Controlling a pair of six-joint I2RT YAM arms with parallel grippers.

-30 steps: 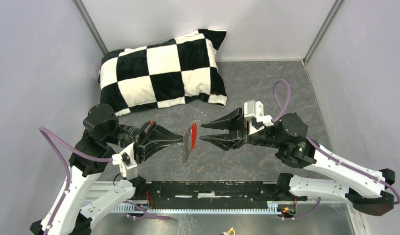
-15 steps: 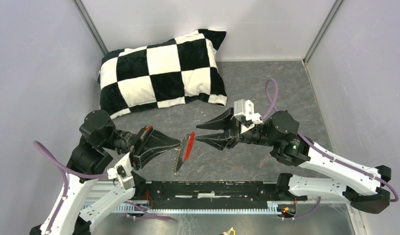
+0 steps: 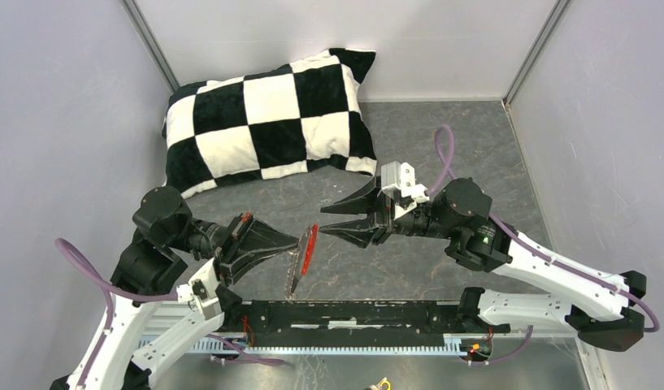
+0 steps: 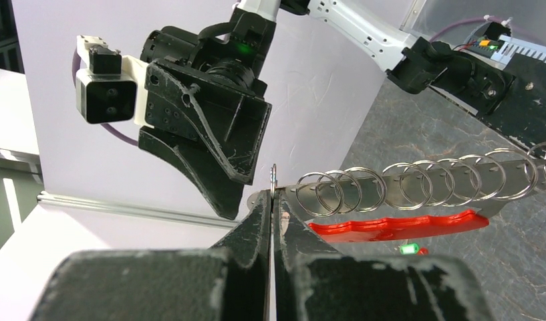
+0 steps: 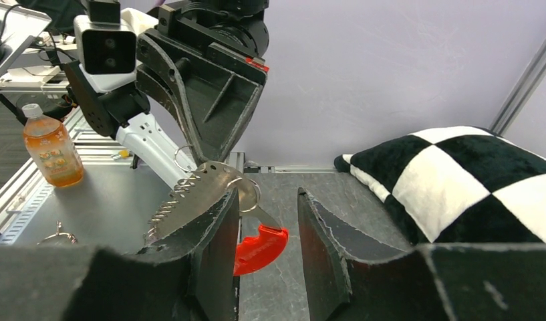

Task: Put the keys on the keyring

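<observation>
Pinching one thin silvery ring edge-on, the left jaws are fully closed at lower centre of the top view. They hold the keyring (image 3: 294, 272), a row of linked silvery metal rings with a long curved red plastic fob (image 3: 310, 242) alongside, clear of the grey stone-patterned tabletop (image 3: 442, 146). At lower right of the left wrist view, a tiny green-headed key (image 4: 408, 249) and a tiny red-headed key (image 4: 423, 251) lie together on that tabletop beneath the fob. Just right of the fob's upper end, the right jaws stand about half apart, gripping nothing. Farther back, at upper left, a soft black-and-white chequered pillow (image 3: 271, 122) lies by the rear wall.
</observation>
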